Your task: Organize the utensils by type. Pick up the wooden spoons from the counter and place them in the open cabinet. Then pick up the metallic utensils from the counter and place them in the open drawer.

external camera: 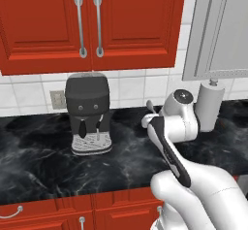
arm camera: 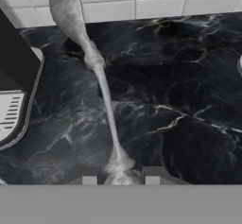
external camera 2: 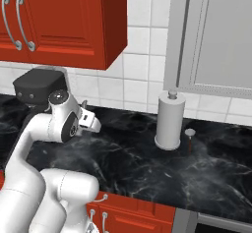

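Note:
My gripper [arm camera: 120, 176] is shut on the handle end of the metallic utensil [arm camera: 106, 100], a silver-grey spoon whose bowl points toward the tiled wall. The spoon hangs above the black counter [arm camera: 179, 76] and casts a shadow on it. In the left base view the gripper [external camera: 147, 121] hovers right of the coffee machine, with the spoon's tip [external camera: 149, 105] poking up behind it. The right base view has the gripper [external camera 2: 93, 122] over the counter [external camera 2: 147, 163]. One grey-headed utensil [external camera 2: 189, 134] lies on the counter beside the paper towel holder.
A dark coffee machine [external camera: 89, 112] stands on the counter at the left. A grey paper towel holder [external camera: 209, 105] stands against the wall to the right. Closed red upper cabinets [external camera: 87, 20] hang above. A grey panelled door [external camera 2: 216, 35] hangs at the upper right.

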### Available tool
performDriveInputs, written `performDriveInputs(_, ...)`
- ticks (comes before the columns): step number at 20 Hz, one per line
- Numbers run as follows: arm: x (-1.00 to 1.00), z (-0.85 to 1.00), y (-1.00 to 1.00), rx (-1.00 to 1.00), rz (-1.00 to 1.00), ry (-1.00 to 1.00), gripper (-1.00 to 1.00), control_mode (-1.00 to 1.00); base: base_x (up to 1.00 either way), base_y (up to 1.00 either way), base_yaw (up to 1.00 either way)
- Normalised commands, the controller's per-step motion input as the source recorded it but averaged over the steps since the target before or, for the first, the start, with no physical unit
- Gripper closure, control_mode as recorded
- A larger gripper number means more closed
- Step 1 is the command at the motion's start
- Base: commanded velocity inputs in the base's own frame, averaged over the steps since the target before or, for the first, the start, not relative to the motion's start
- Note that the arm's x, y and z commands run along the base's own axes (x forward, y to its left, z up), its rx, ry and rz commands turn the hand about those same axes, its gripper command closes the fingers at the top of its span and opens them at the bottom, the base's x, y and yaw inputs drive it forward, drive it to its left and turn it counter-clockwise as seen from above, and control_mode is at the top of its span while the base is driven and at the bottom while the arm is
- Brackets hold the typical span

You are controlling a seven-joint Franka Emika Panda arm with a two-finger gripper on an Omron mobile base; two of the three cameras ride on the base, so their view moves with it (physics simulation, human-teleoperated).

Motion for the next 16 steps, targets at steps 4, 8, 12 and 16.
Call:
performDriveInputs(4, 0.00, 0.00, 0.00, 0.00, 0.00, 0.00, 1.00, -1.00, 0.00, 0.00, 0.00)
performDriveInputs(8, 0.00, 0.00, 0.00, 0.00, 0.00, 0.00, 1.00, 1.00, -0.27, 0.00, 0.00)
performDriveInputs(12, 0.00, 0.00, 0.00, 0.00, 0.00, 0.00, 1.00, 1.00, -0.59, -0.01, 0.30)
performDriveInputs(16, 0.00, 0.00, 0.00, 0.00, 0.00, 0.00, 1.00, 1.00, -0.55, 0.00, 0.90)
